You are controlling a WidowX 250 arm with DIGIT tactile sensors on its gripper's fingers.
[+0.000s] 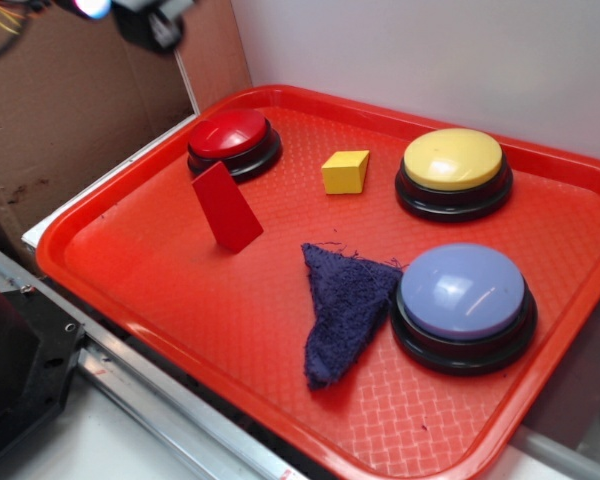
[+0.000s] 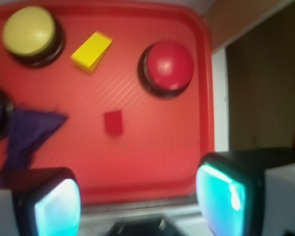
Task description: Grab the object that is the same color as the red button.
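Clearly your tool (image 2: 137,196) hangs open and empty high above the tray (image 1: 280,330), jaws spread for the red block (image 1: 226,207) standing upright beside the red button (image 1: 233,138).

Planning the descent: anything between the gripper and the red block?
Nothing: in the wrist view only bare tray separates the open gripper from the red block.

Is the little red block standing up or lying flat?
Standing up. The red block rises tall from the tray in the exterior view, and the wrist view sees only its small top.
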